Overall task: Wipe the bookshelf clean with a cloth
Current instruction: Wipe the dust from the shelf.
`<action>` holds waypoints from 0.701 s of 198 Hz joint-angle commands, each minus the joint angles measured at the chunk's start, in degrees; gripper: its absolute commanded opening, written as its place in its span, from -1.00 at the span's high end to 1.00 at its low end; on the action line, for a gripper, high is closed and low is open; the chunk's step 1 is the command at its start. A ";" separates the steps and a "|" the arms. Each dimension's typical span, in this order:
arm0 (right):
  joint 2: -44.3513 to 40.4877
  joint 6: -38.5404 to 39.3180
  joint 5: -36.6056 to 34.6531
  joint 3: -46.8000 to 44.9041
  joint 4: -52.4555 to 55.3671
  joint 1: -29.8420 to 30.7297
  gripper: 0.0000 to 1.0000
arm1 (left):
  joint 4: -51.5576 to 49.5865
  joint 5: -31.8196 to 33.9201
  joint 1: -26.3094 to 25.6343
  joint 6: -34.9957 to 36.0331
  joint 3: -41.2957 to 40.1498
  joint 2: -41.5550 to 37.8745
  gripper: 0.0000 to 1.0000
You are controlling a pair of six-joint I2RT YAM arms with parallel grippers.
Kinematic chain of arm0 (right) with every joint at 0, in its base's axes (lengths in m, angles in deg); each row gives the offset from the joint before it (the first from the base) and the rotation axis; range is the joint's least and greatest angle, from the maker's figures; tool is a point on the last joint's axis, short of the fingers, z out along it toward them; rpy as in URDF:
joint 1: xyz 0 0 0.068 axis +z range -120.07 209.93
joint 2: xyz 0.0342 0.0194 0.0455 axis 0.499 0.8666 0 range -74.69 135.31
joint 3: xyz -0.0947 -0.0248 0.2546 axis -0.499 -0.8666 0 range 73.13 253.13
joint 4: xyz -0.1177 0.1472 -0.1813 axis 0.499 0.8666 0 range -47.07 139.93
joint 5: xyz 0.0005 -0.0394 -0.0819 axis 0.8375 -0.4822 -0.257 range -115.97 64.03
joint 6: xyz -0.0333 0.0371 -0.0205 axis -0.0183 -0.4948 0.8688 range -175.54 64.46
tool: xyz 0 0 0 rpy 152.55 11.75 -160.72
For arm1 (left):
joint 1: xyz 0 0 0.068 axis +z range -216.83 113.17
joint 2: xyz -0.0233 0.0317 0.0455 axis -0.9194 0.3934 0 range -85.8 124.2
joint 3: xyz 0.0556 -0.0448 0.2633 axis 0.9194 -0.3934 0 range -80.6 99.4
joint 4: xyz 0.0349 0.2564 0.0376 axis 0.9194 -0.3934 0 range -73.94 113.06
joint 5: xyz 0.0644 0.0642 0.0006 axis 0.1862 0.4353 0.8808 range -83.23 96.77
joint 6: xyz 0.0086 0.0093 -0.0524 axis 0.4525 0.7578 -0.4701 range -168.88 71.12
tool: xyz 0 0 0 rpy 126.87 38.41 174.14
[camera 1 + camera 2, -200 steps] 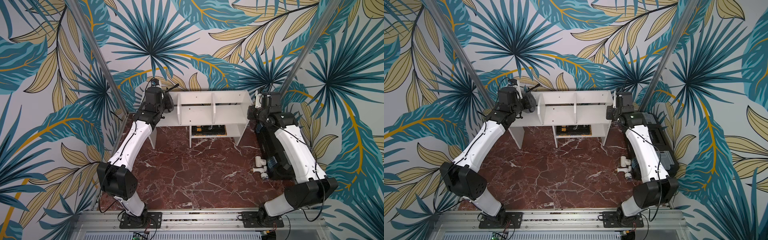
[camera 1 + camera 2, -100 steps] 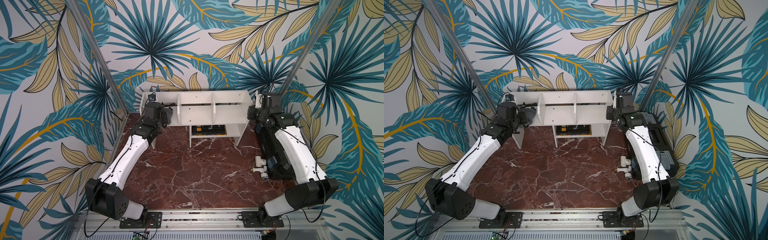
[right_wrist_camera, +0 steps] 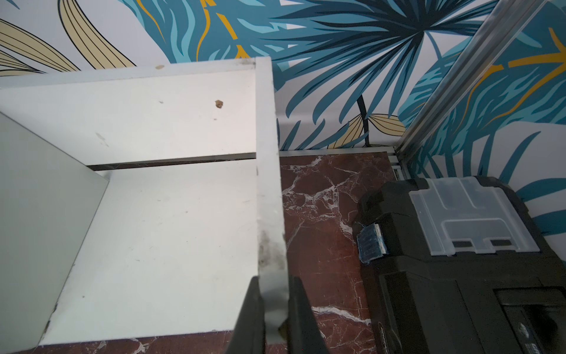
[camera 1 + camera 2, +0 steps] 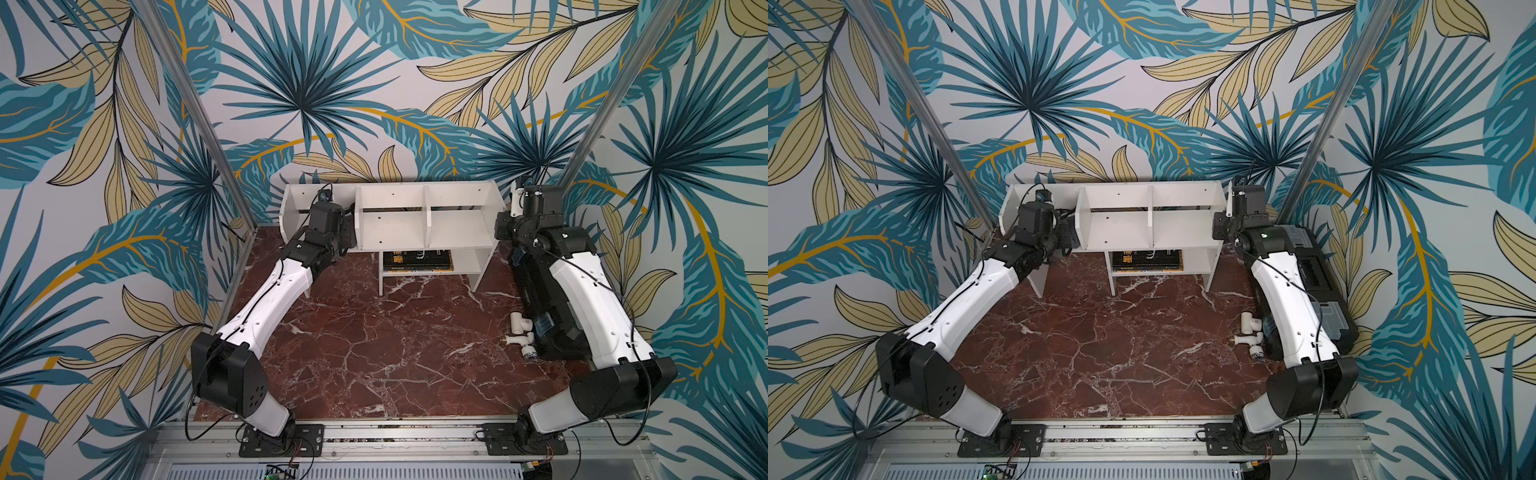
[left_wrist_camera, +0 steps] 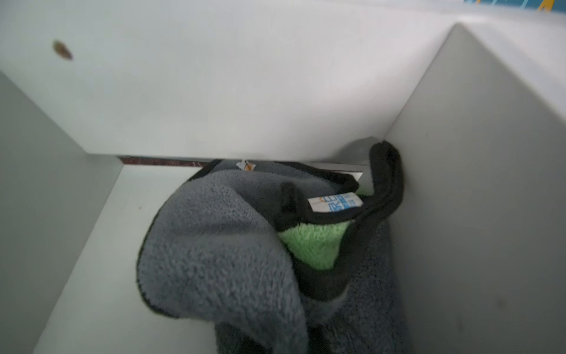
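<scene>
Left hand point(image 4: 345, 227): clenched on the soft dark grey microfibre cloth with black hem and pale green corner point(image 5: 214, 245). The fingers themselves are hidden under the pile in the wrist view.

The cloth lies bunched on the floor of the left-end compartment of the low white wooden bookshelf point(image 4: 390, 232). Its hem rides up one side wall at the back corner.

Right hand point(image 3: 273, 286): pinched on the front edge of the bookshelf's right end panel, one finger on each side, apparently bracing it.

Judgement: the cloth is light, limp and grippy. Best held by a thick bunched fold, so a broad pad trails.

The bookshelf is stiff but probably light, and would likely slide on the red marble worktop point(image 4: 374, 332) unless braced.
</scene>
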 commanded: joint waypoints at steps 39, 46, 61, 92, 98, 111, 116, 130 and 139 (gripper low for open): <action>1.18 -6.19 8.20 -2.02 2.56 1.27 1.00 | -4.92 6.54 4.04 1.88 23.72 5.89 1.00; 1.11 -5.97 8.20 -2.02 2.59 1.28 1.00 | -6.30 7.21 5.20 1.57 25.07 5.97 1.00; 1.09 -5.64 8.12 -1.86 2.61 1.26 1.00 | -7.85 8.98 7.05 2.00 26.00 5.06 1.00; 1.78 -5.25 8.20 -0.72 2.75 1.17 1.00 | -7.69 11.38 10.03 2.24 22.29 1.51 1.00; 1.95 -5.30 8.37 -0.51 2.74 1.17 1.00 | -8.05 11.49 10.55 1.96 21.89 1.32 1.00; 2.21 -5.39 8.67 -0.28 2.61 1.17 1.00 | -8.60 10.88 11.60 1.05 21.23 1.56 1.00; 2.23 -5.46 8.72 -0.41 2.48 1.17 1.00 | -8.48 10.36 11.85 0.71 21.00 1.70 1.00; 2.32 -5.37 8.73 -0.44 2.53 1.17 1.00 | -8.89 8.82 12.06 -0.17 21.60 2.99 1.00; 2.35 -5.27 8.57 -0.41 2.73 1.17 1.00 | -9.21 7.33 12.05 -1.06 22.50 4.03 1.00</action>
